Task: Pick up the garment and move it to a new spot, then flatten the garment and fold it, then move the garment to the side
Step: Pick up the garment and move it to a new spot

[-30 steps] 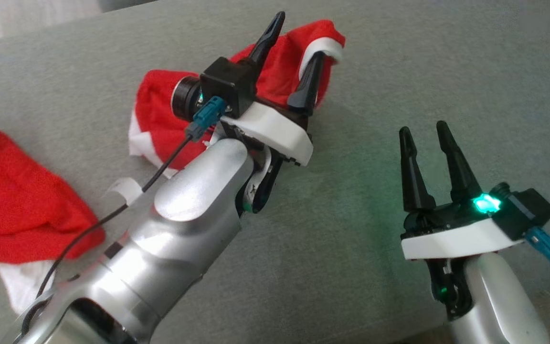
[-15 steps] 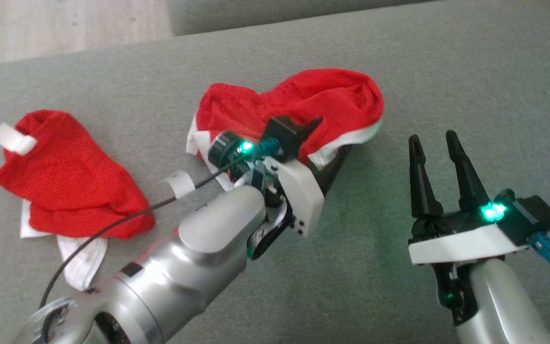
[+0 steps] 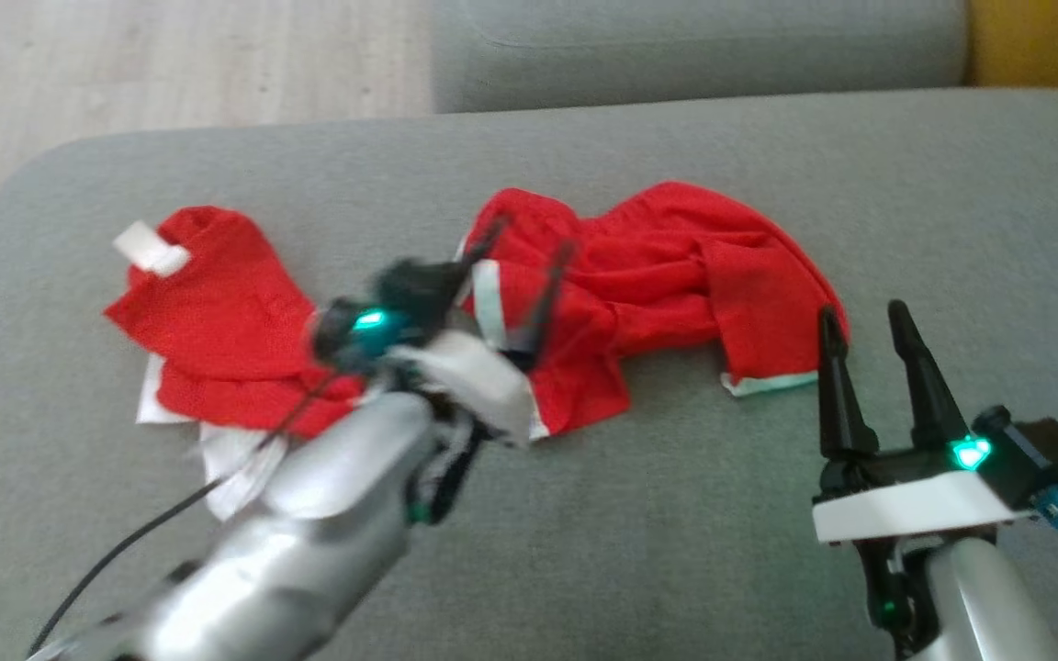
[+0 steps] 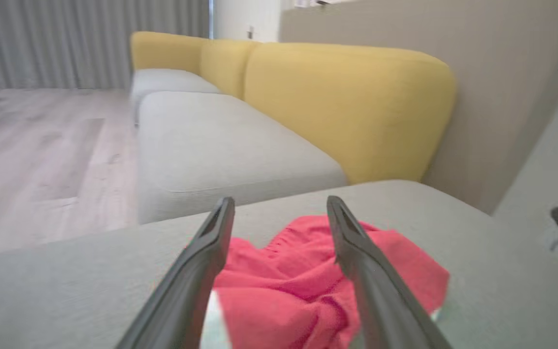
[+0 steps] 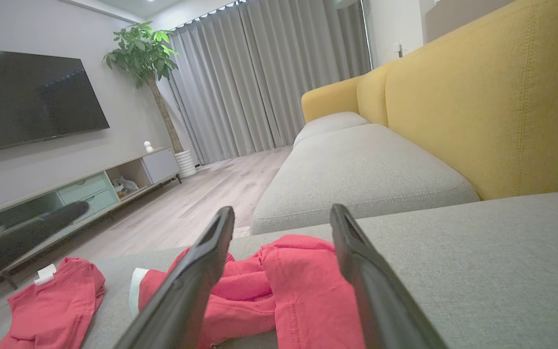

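Spread wider than before, the garment (image 3: pixel 667 266) lies left-to-right on the sofa cushion (image 3: pixel 676 514). Left end effector (image 3: pixel 534 236), apart and empty, hovers over its left end; right end effector (image 3: pixel 862 312), apart, beside its right end.

Left gripper (image 4: pixel 280 201) has its jaws spread wide. The crumpled red garment (image 4: pixel 298 271) is lying just past them on the grey sofa seat (image 4: pixel 66 291), with a yellow backrest (image 4: pixel 347 106) behind and wood floor (image 4: pixel 41 145) off to the left.

red garment (image 3: pixel 676 266), grey sofa (image 3: pixel 676 514), yellow backrest (image 4: pixel 347 106)
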Controlling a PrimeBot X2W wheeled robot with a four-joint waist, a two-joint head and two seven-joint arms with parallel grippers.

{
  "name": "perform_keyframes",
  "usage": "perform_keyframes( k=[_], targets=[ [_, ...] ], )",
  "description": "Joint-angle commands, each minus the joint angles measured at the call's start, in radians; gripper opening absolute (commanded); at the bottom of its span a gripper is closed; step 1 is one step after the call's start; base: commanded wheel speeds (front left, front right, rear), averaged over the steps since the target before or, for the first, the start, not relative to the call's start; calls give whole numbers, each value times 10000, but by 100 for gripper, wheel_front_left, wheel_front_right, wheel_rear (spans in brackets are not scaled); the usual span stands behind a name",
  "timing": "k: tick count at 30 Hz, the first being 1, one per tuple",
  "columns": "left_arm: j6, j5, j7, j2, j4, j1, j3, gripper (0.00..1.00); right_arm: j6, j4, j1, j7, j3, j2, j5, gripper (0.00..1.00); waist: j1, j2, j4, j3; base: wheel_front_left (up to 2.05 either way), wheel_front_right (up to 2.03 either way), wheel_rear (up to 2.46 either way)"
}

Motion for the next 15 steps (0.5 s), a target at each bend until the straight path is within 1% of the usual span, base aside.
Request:
perform_keyframes(
  k=[1, 5, 8, 10, 12, 15],
  targets=[
    [154, -134, -234, 442, -364, 7, 608, 100, -7, -325, -105, -63, 133, -43, -104, 100, 1, 0, 292, -153, 0, 0, 0],
    [723, 67, -517, 1297, -1201, 953, 1610, 100, -7, -312, 163, -63, -205, -43, -289, 100, 1, 0, 736, -259, 0, 0, 0],
    [1149, 921, -532, 1733, -2398, 1861, 2687, 100, -7, -292, 350, -63, -348, -43, -431, 100, 1, 0, 983, -306, 0, 0, 0],
    [1279, 1490, -534, 1875, -3140, 2656, 3327, 100, -7, -295, 452, -63, -414, -43, -494, 100, 1, 0, 1088, -327, 0, 0, 0],
    [1331, 1935, -535, 1882, -3708, 3465, 3868, 100, -7, -287, 530, -63, -457, -43, -552, 100, 1, 0, 1140, -317, 0, 0, 0],
    [1308, 2375, -535, 1821, -4135, 4154, 4275, 100, -7, -274, 577, -63, -447, -43, -611, 100, 1, 0, 1142, -295, 0, 0, 0]
  ],
)
